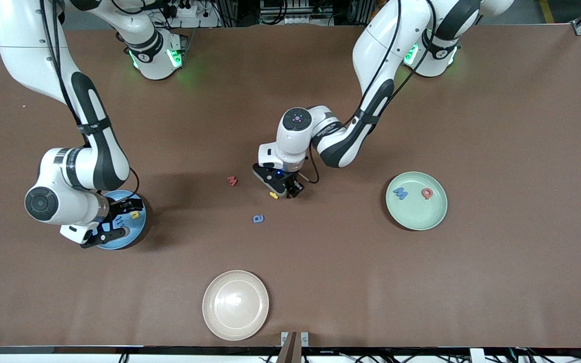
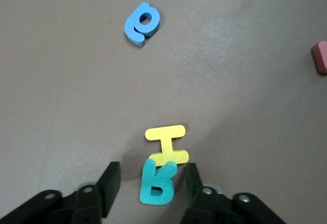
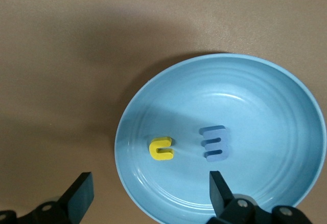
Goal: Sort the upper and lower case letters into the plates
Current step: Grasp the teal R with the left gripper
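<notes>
- Brown, matte and faintly grainy, the desk (image 1: 497, 282) carries three round, shallow, rimmed plates and a scatter of small flat foam letters
- Left gripper (image 2: 149, 182) is low at the middle of the desk, its black fingers (image 2: 110, 183) either side of a teal R (image 2: 157, 184); a gap shows on each side, so it is not clamped on it
- A yellow H (image 2: 166, 145), thick-cut with rounded corners, lies touching the teal R
- A blue lowercase a (image 2: 142, 22) lies on the bare desk nearer the front camera than that pair, and a red letter (image 1: 232, 180) lies toward the right arm's end from the left gripper
- Right gripper (image 3: 148, 196) hovers over the sky-blue plate (image 3: 265, 91) near the right arm's end of the desk, fingers (image 3: 80, 196) spread wide, holding nothing
- In that glossy plate, ringed with faint concentric ridges, lie a yellow u (image 3: 161, 149) and a blue m (image 3: 215, 143), close together but apart
- The mint-green plate (image 1: 416, 219), toward the left arm's end, holds a blue letter (image 1: 400, 192) and a red letter with a round hole (image 1: 426, 193)
- A cream plate (image 1: 235, 305) sits near the desk's front edge
</notes>
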Robot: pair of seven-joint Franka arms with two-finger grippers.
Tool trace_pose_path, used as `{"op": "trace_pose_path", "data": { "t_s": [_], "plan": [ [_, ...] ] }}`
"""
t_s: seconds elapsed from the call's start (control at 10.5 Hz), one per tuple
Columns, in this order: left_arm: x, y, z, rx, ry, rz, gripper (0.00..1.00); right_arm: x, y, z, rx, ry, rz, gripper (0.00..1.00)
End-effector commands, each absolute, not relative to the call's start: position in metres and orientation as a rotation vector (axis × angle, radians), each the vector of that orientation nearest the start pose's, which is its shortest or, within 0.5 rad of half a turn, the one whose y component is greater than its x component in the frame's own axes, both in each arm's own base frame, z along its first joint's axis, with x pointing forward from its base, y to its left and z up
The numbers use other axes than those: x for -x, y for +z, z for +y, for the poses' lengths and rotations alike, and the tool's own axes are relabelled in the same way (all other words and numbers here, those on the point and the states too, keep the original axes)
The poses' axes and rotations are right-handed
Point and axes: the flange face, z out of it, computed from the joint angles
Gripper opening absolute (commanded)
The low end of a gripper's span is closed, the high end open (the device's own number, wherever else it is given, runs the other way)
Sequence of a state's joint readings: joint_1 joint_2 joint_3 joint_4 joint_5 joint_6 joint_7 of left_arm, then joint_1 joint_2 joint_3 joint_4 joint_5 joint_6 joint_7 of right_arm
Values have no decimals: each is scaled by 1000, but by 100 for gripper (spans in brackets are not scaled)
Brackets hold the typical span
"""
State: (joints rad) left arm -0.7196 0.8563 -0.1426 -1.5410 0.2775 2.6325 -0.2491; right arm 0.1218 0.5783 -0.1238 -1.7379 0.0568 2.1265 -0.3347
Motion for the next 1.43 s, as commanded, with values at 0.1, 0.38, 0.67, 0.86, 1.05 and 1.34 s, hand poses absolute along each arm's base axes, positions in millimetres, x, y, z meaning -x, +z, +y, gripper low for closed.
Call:
{"op": "trace_pose_path", "data": {
  "t_s": [0.1, 0.38, 0.67, 0.86, 1.05, 1.34],
  "plan": [
    [-479, 175, -542, 2944, -409, 1197, 34, -643, 239, 9, 3082, 280, -512, 100],
    [-484, 179, -539, 2949, -412, 1180, 12, -643, 239, 12, 3081, 280, -520, 100],
    [-503, 230, -513, 2897, -255, 1088, 8, -645, 242, 23, 3072, 263, -533, 100],
    [-518, 258, -478, 2851, -127, 1070, 7, -650, 253, 76, 3053, 219, -682, 100],
    [-540, 271, -409, 2878, -41, 1021, 7, -653, 265, 134, 3012, 160, -806, 100],
    [-570, 276, -288, 2944, 67, 1015, 7, -659, 259, 219, 2896, -23, -1085, 100]
  ]
}}
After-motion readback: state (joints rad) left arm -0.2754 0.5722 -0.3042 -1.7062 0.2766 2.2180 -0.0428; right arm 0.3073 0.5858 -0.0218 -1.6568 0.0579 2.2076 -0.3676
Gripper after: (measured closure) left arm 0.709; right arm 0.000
